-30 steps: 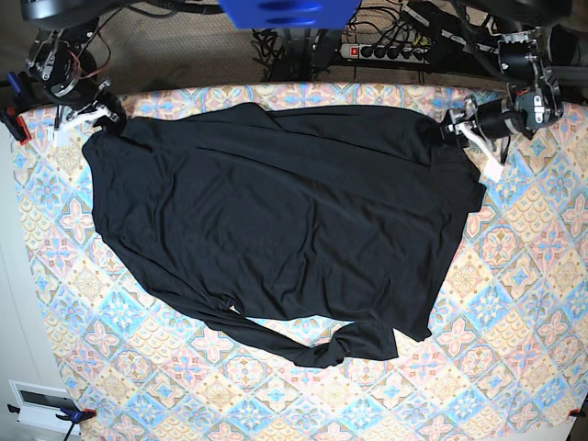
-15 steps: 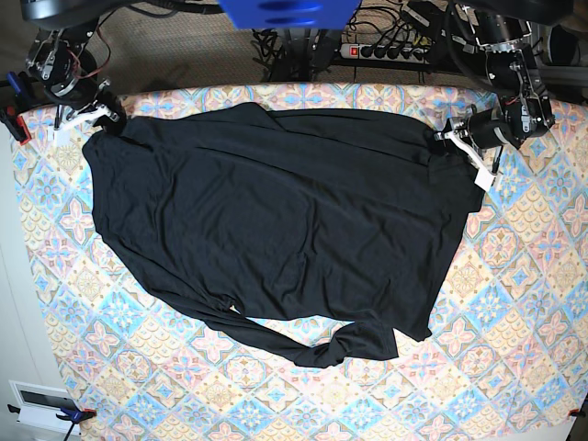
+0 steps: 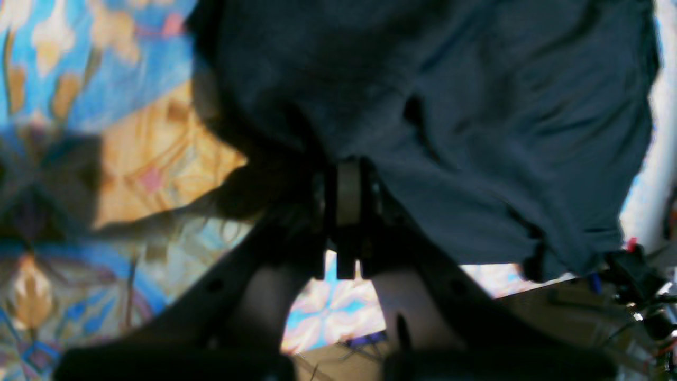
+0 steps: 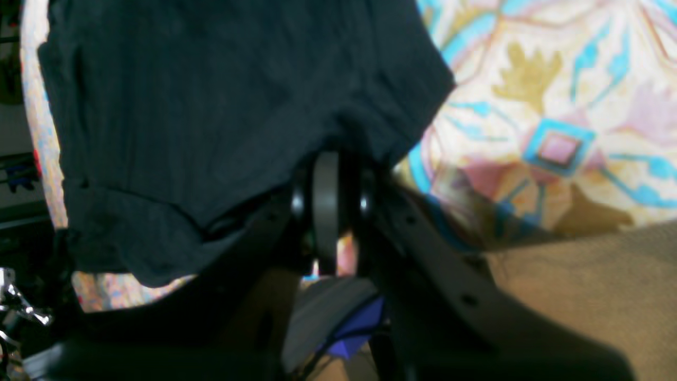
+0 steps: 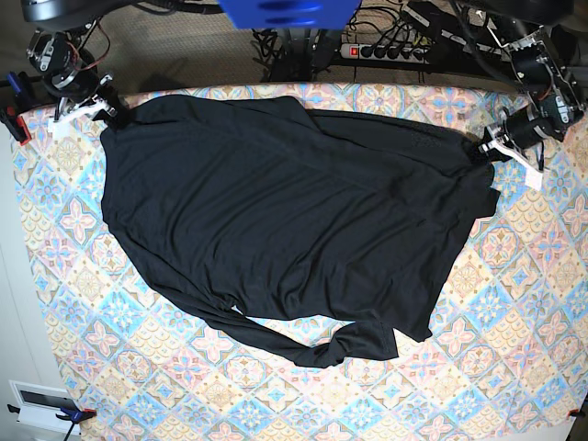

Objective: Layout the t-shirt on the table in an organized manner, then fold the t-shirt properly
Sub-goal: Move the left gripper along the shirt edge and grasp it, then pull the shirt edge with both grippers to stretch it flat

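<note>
right pincer (image 5: 108,112): at the table's far left corner in the base view, clamped on the t-shirt's corner; in the right wrist view the fingers (image 4: 326,201) meet with black cloth bunched against them.
t-shirt (image 5: 285,220): plain black, spread across the middle of the table, stretched between the two pincers along the far edge. Near edge is uneven: a narrow strip curls along the lower left and ends in a rumpled bunch near the front centre. A diagonal fold runs from the top centre toward the right. In the right wrist view a rolled hem shows at the cloth's left side.
table (image 5: 514,367): covered in a cloth of pastel floral diamonds; bare cloth shows on the left, along the front and on the right of the t-shirt.
power strip (image 5: 386,51): at the table's near left corner, with cables around it.
left pincer (image 5: 490,147): near the table's far right corner in the base view, closed on the t-shirt's right corner; in the left wrist view the fingers (image 3: 348,196) are pressed together with the dark fabric hanging from them, blurred.
clamps (image 5: 13,121): red, on the table's left edge, just beside the right pincer.
</note>
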You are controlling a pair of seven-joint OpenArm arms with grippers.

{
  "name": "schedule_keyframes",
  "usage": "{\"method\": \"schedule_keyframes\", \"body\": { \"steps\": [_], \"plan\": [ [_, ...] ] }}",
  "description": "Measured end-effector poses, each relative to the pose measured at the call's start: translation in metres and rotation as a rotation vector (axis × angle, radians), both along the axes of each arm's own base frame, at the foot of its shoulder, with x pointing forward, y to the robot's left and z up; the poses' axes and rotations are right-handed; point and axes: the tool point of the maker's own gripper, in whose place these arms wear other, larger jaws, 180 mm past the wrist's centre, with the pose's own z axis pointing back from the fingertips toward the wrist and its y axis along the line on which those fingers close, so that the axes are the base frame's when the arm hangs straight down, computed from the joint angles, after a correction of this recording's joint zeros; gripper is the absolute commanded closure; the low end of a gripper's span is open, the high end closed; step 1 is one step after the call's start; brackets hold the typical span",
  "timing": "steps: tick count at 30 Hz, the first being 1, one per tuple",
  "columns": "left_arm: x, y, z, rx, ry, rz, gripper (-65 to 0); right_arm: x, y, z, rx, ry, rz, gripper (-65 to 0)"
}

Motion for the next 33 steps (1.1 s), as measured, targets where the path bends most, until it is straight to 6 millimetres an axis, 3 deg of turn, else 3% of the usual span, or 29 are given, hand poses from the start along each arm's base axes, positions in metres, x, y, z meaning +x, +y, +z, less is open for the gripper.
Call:
{"method": "schedule_keyframes", "body": {
  "steps": [4,8,12,19,26,31,33],
  "plan": [
    [0.001,0.000,0.000,0.001,-0.003,0.001,0.0,-0.005,0.009,0.007,0.000,0.009,0.057,-6.0],
    [-0.001,0.000,-0.001,0.001,0.005,-0.001,0.0,-0.037,0.014,-0.001,-0.010,0.093,0.067,-15.5],
    [-0.002,-0.003,-0.003,-0.002,0.009,-0.009,0.0,-0.028,0.028,0.005,0.019,0.042,0.071,-21.1],
    [-0.002,-0.012,-0.006,-0.009,0.022,-0.034,0.0,-0.038,0.025,-0.001,0.012,0.076,0.067,-21.2],
    [-0.001,-0.011,-0.005,-0.007,0.020,-0.034,0.0,-0.027,0.026,0.003,0.016,0.045,0.061,-20.9],
    [-0.001,-0.011,-0.005,-0.007,0.019,-0.035,0.0,-0.033,0.033,-0.008,0.077,0.058,0.024,-20.9],
    [-0.001,-0.011,-0.005,-0.006,0.020,-0.035,0.0,-0.026,0.036,-0.008,0.079,0.048,0.042,-20.8]
  ]
}}
